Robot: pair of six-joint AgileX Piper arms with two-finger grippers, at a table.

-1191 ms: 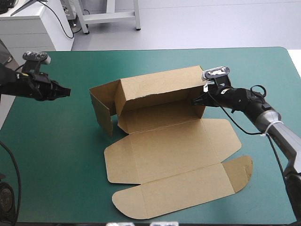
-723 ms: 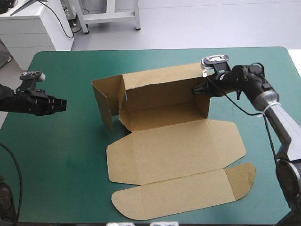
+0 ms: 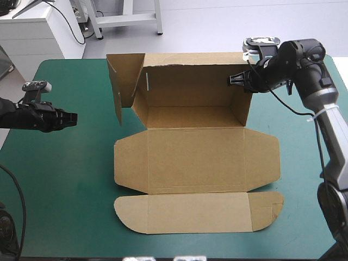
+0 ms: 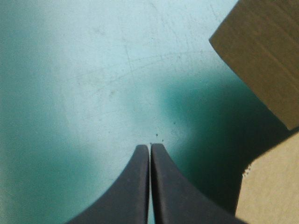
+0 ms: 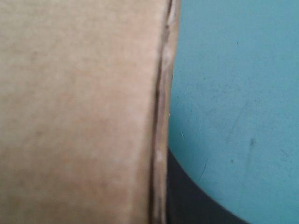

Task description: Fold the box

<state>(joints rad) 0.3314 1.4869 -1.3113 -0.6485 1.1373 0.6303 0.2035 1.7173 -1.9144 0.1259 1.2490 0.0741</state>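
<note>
High view: right claw [image 3: 232, 80] clamped on the box's right side wall [image 3: 241, 111], up near the back corner. Right wrist view agrees: brown board edge runs along one black finger [image 5: 187, 200] on the outer side, and the other finger is hidden behind the board. Left claw [image 3: 72, 116] closed and empty, tips together, hovering over the teal-green tabletop [image 3: 65, 185], well apart from the box [image 3: 196, 157].

Box sits mid-tabletop. Back wall [image 3: 190, 76] and right wall are up, left side flap [image 3: 124, 81] is swung outward and loose, front panel and lid lie flat toward the near edge.

Step as I read it: squaring the walls. To do it well:
- Right claw pins its corner without twisting the board.
- Left claw comes in closed and pushes the left flap inward, low by the crease.
- Go slow, so the board doesn't buckle or the box slide.
</note>
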